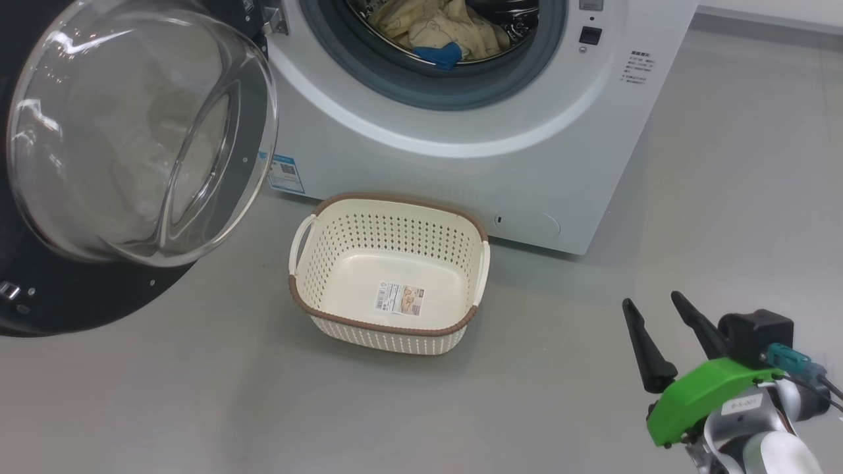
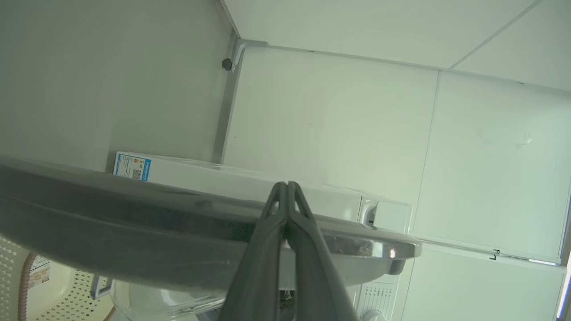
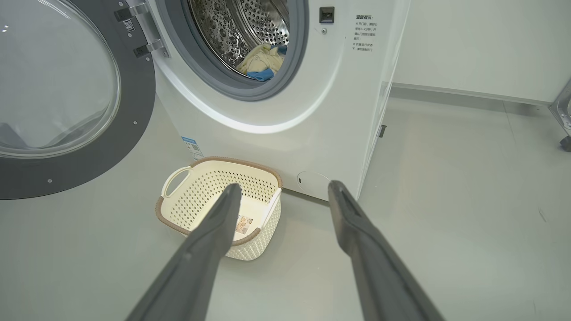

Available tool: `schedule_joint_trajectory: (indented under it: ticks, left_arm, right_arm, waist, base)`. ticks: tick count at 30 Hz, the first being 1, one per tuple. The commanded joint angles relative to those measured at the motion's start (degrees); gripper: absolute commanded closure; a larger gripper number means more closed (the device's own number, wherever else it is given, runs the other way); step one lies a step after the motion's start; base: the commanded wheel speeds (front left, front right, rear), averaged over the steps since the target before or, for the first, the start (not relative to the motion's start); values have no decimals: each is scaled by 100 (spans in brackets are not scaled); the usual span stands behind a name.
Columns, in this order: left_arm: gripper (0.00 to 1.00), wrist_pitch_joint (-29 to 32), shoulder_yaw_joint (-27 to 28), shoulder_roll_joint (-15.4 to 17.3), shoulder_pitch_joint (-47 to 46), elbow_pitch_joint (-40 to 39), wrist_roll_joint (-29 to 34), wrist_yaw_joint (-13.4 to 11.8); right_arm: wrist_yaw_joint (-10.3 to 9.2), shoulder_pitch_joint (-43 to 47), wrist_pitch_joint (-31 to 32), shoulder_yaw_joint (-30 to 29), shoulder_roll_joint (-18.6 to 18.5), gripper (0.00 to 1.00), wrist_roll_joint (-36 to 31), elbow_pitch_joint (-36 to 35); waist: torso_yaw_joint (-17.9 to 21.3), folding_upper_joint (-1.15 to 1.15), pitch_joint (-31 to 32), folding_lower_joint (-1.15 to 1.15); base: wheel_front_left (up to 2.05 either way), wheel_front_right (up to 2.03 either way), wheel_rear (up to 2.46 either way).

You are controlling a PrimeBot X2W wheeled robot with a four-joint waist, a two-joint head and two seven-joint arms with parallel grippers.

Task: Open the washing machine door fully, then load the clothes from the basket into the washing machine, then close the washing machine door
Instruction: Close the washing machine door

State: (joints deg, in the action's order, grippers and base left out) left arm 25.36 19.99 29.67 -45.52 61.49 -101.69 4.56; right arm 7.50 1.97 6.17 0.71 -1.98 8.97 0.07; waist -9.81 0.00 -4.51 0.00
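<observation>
The washing machine (image 1: 461,164) stands with its door (image 1: 138,131) swung wide to the left, glass bowl facing me. The clothes (image 1: 435,29), cream with a blue cuff, lie inside the steel drum and also show in the right wrist view (image 3: 258,67). On the floor before the machine sits the basket (image 1: 382,197), with just a label on its floor. My right gripper (image 1: 651,301) hovers at the lower right, open and holding nothing, right of the basket (image 3: 236,161). My left gripper (image 2: 285,183) is shut on nothing, its fingers lying across the outer side of the door's black rim (image 2: 134,232).
Grey floor stretches out to the right of the machine (image 3: 468,178). White wall panels (image 2: 334,125) rise behind it. A metal caster of some wheeled thing (image 3: 564,116) shows at the far right edge.
</observation>
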Motion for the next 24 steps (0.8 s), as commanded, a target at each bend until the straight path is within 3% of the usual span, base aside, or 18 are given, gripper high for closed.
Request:
schedule_joint_trajectory:
  ticks: [1, 24]
  left_arm:
    - [100, 132, 30, 379, -271, -136, 58, 57]
    - [100, 1321, -299, 190, -434, -481, 123, 239]
  right_arm:
    - [-1, -138, 9, 114, -89, 0, -62, -239]
    - [-1, -220, -80, 73, -89, 0, -13, -125]
  waist:
    - [26, 0, -23, 0]
    - [-4, 0, -194, 0]
  base:
    - [0, 0, 0]
    - [0, 0, 0]
